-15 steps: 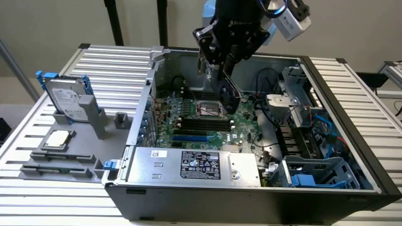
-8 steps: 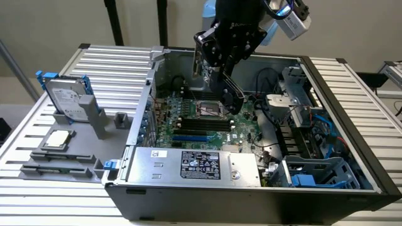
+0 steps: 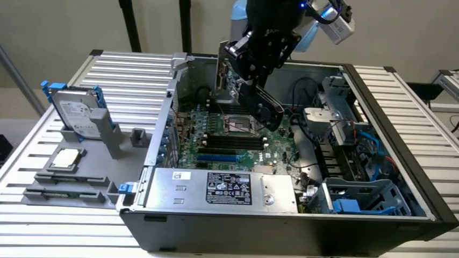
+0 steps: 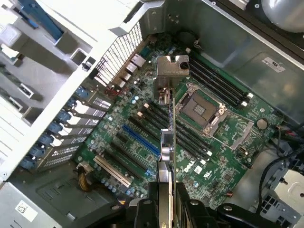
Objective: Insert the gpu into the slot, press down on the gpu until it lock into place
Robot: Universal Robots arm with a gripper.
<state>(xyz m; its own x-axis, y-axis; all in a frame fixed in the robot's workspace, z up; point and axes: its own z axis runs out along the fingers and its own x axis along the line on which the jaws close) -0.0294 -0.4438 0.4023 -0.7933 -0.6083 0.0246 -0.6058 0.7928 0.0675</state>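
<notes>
Green gpu (image 3: 265, 107) sits clamped between the tool (image 4: 166, 203) fingers, tilted above the motherboard (image 4: 228, 133), seemingly clear of the blue slot (image 4: 141, 141).

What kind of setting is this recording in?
Probably a robot workcell for PC assembly: an open computer case on a slatted aluminium bench, a hard drive in a fixture beside it.
</notes>
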